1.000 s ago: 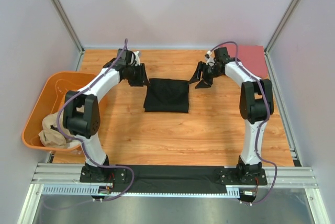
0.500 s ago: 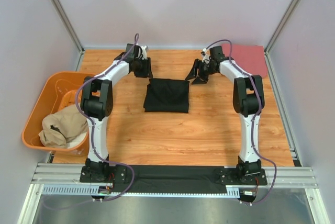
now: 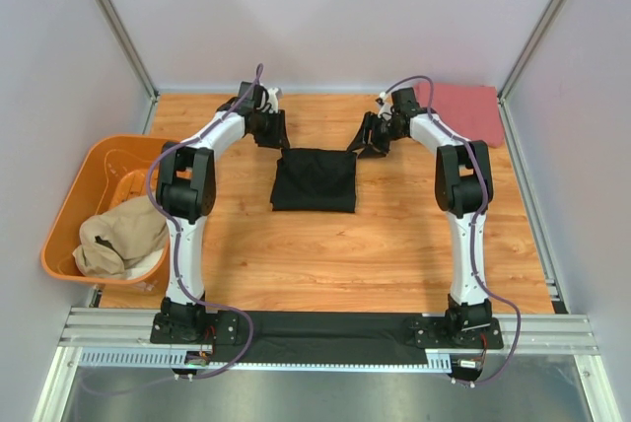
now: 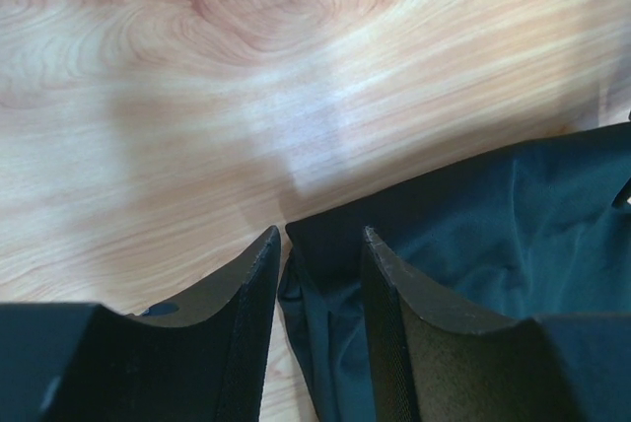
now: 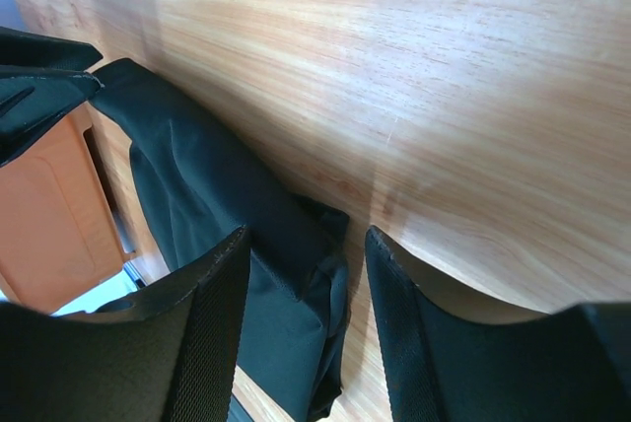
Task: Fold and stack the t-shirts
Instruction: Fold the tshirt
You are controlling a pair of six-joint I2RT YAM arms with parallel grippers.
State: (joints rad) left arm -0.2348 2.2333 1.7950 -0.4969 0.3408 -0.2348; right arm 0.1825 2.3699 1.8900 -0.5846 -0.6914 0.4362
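The surface (image 3: 394,235) is smooth, wood-grained and faintly shiny. The black t-shirt (image 3: 314,180) is matt soft cloth, like the pinkish-red t-shirt (image 3: 468,111) and the creased tan t-shirt (image 3: 118,240); the orange tub (image 3: 89,180) is glossy plastic

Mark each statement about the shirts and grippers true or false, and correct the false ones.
1. The black shirt lies folded on the table. True.
2. The tan shirt lies on the table too. False: it sits in the orange tub.
3. The red shirt is stacked on the black one. False: it lies apart, at the table's far right corner.
4. The left gripper and right gripper are at the black shirt's far corners. True.
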